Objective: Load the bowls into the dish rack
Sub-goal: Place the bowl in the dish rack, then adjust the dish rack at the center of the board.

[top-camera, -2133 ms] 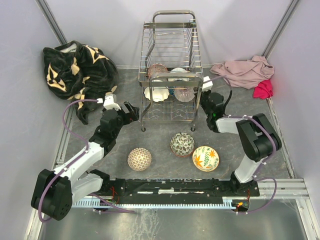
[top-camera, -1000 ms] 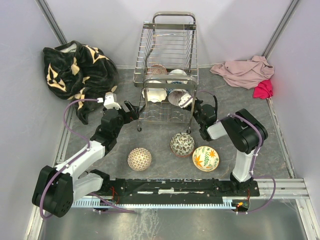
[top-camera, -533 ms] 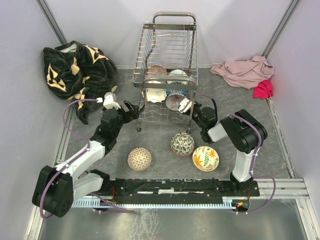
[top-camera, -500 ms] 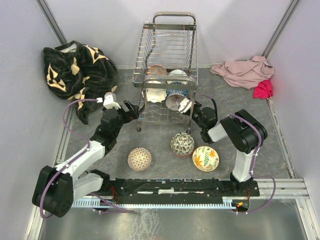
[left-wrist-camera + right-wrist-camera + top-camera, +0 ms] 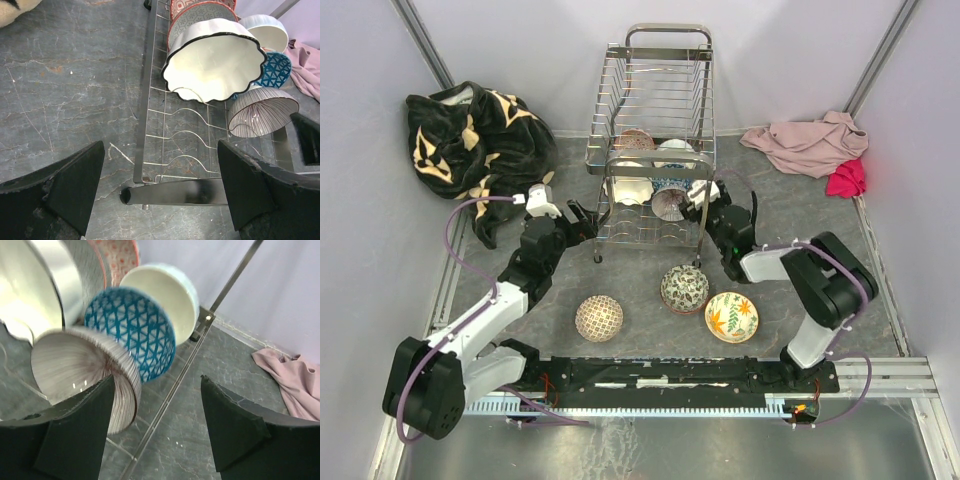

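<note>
Jaws apart, bowls point(image 5: 210, 60) in dish rack point(image 5: 660, 95)

The right gripper point(image 5: 698, 195) has let go of the striped bowl point(image 5: 667, 204). Its jaws, closed at the bowl a second ago, now stand apart, and it has drawn back a little to the right. The bowl has moved slightly left and now rests on edge in the dish rack point(image 5: 650, 100), at the near right of the lower tier. The rack itself sits further left than at first, and the right arm's elbow has swung out to the right

right pincer point(image 5: 157, 390): spread | striped bowl point(image 5: 80, 367) overlapping blue bowl point(image 5: 131, 330) | pink cloth point(image 5: 290, 382) far right
</note>
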Robot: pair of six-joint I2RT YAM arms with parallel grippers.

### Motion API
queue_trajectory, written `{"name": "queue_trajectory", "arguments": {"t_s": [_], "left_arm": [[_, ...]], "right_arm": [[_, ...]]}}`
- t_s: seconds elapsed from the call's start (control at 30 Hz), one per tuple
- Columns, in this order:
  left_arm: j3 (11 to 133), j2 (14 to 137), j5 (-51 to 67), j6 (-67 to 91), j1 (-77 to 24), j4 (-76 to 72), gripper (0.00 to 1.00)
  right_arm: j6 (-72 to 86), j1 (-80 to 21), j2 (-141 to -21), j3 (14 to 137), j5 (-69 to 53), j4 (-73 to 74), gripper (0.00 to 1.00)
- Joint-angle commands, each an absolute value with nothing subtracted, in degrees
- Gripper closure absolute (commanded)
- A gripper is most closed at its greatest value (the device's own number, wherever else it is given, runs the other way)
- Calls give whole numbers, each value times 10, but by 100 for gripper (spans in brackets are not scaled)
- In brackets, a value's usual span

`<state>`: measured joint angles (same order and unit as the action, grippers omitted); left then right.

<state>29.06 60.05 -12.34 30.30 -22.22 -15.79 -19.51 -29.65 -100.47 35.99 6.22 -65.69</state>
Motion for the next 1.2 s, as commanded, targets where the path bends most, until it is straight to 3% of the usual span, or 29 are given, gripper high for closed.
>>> {"name": "queue_trajectory", "arguments": {"t_s": [0.0, 0.37, 0.7, 0.93, 1.17], "left_arm": [[321, 580, -131, 284, -223, -148, 1], [335, 557, -134, 302, -193, -94, 1], [336, 492, -96, 347, -165, -48, 1], [356, 430, -58, 361, -165, 42, 1], [370, 376, 45, 357, -166, 124, 1]], "right_arm": [[-52, -297, -917, 431, 125, -493, 23], [165, -208, -803, 542, 122, -61, 18], [290, -151, -766, 637, 121, 247, 10], [294, -150, -635, 532, 107, 287, 2], [321, -150, -529, 459, 83, 325, 4]]}}
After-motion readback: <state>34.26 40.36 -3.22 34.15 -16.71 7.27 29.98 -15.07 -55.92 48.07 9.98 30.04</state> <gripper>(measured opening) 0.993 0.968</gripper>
